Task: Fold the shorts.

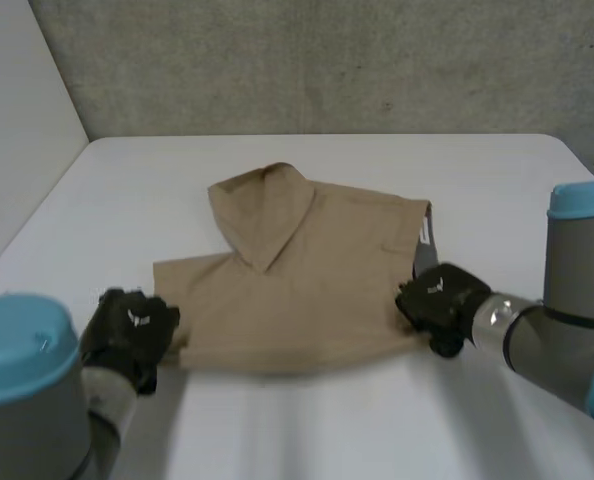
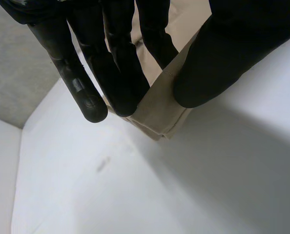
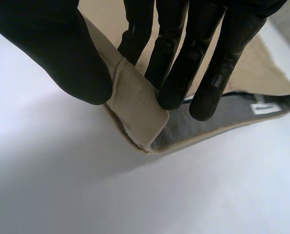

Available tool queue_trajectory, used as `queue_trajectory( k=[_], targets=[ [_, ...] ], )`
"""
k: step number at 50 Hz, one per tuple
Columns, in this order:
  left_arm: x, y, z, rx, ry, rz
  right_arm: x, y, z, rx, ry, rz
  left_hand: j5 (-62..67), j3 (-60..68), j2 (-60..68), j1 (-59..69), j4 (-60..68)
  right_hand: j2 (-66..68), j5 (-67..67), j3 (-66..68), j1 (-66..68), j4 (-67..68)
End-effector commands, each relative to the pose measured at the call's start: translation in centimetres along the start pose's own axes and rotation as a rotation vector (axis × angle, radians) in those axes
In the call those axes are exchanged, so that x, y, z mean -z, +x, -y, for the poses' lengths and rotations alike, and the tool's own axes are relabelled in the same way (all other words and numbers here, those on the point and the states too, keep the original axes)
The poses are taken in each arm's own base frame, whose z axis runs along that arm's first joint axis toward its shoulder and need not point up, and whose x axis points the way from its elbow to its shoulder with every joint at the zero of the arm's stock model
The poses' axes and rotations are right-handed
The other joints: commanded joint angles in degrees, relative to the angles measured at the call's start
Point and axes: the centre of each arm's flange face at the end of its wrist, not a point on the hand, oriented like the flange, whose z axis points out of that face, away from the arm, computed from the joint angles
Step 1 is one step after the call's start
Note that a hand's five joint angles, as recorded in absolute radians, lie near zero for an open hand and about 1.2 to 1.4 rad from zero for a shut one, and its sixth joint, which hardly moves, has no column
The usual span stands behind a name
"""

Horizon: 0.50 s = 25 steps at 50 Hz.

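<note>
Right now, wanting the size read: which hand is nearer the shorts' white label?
Right. The right hand pinches the near corner of the waistband that bears the label; the left hand pinches the far corner.

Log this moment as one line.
left hand: pinches shorts corner | right hand: pinches waistband corner | shorts: partly folded on table
</note>
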Motion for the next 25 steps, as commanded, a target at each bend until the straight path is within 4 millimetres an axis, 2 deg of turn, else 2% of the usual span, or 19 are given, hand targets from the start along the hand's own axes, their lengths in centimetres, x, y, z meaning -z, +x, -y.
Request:
queue_trajectory(
  k=[1,7,9,10,11,13,14,20,23,25],
  targets=[
    [3.6,1.3,-2.7,-0.156,-0.054,-0.085,3.4,-1.8,-2.1,0.071,-0.089,0.057,13.1,11.5,11.2,14.3,11.1,12.3,13.3,10.8,23.4,11.7],
    [4.4,1.3,-3.3,-0.17,-0.059,-0.086,4.7,-2.1,-2.9,0.07,-0.105,0.051,13.1,11.5,11.2,14.3,11.1,12.3,13.3,10.8,23.4,11.7],
    [4.4,1.1,-3.1,-0.167,-0.053,-0.081,4.8,-2.2,-2.9,0.068,-0.1,0.059,-0.1,-1.7,-2.0,1.1,-2.1,12.3,13.3,10.8,23.4,11.7],
    [4.4,1.0,-2.8,-0.163,-0.038,-0.077,4.8,-2.4,-2.9,0.064,-0.088,0.071,-23.3,-24.9,-25.2,-22.1,-25.3,12.3,13.3,10.8,23.4,11.7],
    [4.4,1.0,-2.6,-0.161,-0.033,-0.074,4.7,-2.4,-2.9,0.059,-0.08,0.075,-34.4,-36.0,-36.3,-33.2,-36.4,12.3,13.3,10.8,23.4,11.7],
    [4.2,0.7,-2.1,-0.151,-0.011,-0.062,4.6,-2.4,-3.0,0.05,-0.061,0.085,-43.5,-45.2,-45.4,-42.3,-45.5,12.3,13.3,10.8,23.4,11.7],
    [3.8,0.3,-1.0,-0.129,0.027,-0.04,4.5,-2.5,-3.0,0.041,-0.039,0.092,-47.4,-49.0,-49.3,-46.2,-49.4,12.3,13.3,10.8,23.4,11.7],
    [1.3,-1.3,3.1,-0.051,0.183,0.018,4.1,-2.7,-3.2,0.04,0.008,0.085,-47.3,-48.9,-49.2,-46.1,-49.3,12.3,13.3,10.8,23.4,11.7],
    [-1.1,-1.9,4.6,-0.027,0.252,0.013,4.0,-2.7,-3.3,0.042,0.014,0.078,-44.6,-46.2,-46.5,-43.4,-46.6,12.3,13.3,10.8,23.4,11.7],
    [-3.5,-2.6,5.7,-0.009,0.308,0.016,3.9,-2.9,-3.3,0.043,0.017,0.083,-42.4,-44.0,-44.3,-41.2,-44.4,12.3,13.3,10.8,23.4,11.7]
  ],
)
